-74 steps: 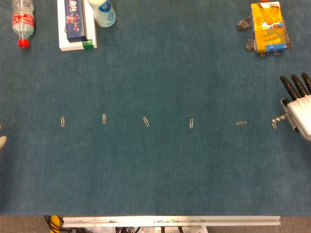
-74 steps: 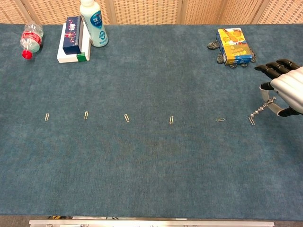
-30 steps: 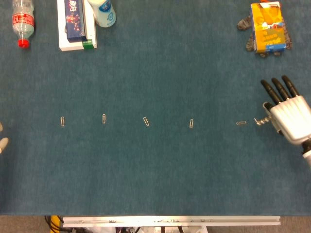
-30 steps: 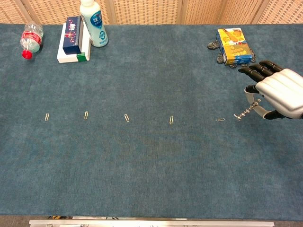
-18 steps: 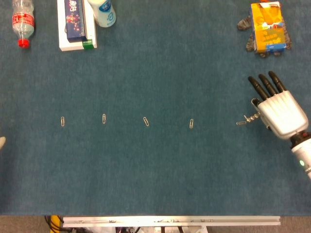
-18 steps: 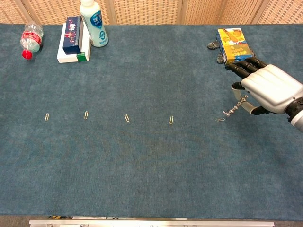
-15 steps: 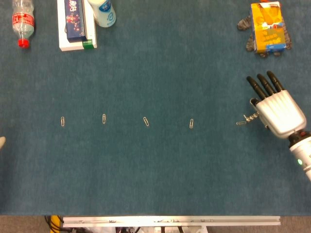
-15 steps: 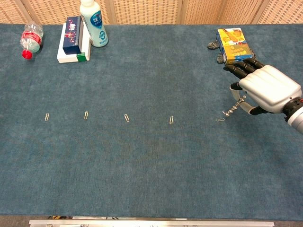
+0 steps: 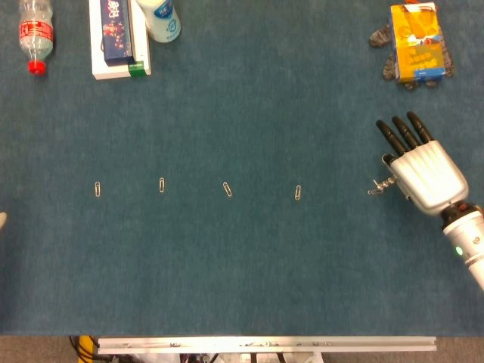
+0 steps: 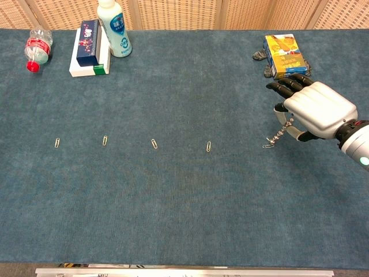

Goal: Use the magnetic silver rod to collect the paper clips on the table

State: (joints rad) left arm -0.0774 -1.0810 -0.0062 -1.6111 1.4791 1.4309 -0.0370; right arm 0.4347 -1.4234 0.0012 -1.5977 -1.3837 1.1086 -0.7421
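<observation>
My right hand (image 9: 422,172) (image 10: 316,111) pinches the magnetic silver rod (image 9: 386,184) (image 10: 280,134) at the table's right side, its other fingers stretched away from me. The rod slants down to the left. Its tip meets a paper clip (image 9: 373,191) (image 10: 268,145) on the blue cloth. Several more paper clips lie in a row to the left: (image 9: 298,192), (image 9: 228,189), (image 9: 162,184), (image 9: 97,189). The chest view shows the same paper clips (image 10: 209,146), (image 10: 154,143). A pale sliver of my left hand (image 9: 2,220) shows at the left edge of the head view.
At the back left are a red-capped bottle (image 9: 35,34), a stack of boxes (image 9: 117,38) and a white bottle (image 9: 160,19). An orange box (image 9: 417,41) lies on a grey item at the back right. The table's front edge (image 9: 265,344) runs along the bottom.
My right hand has carried the rod leftward from the far right edge. A clip that lay there went along at the rod's tip, which now touches the following clip.
</observation>
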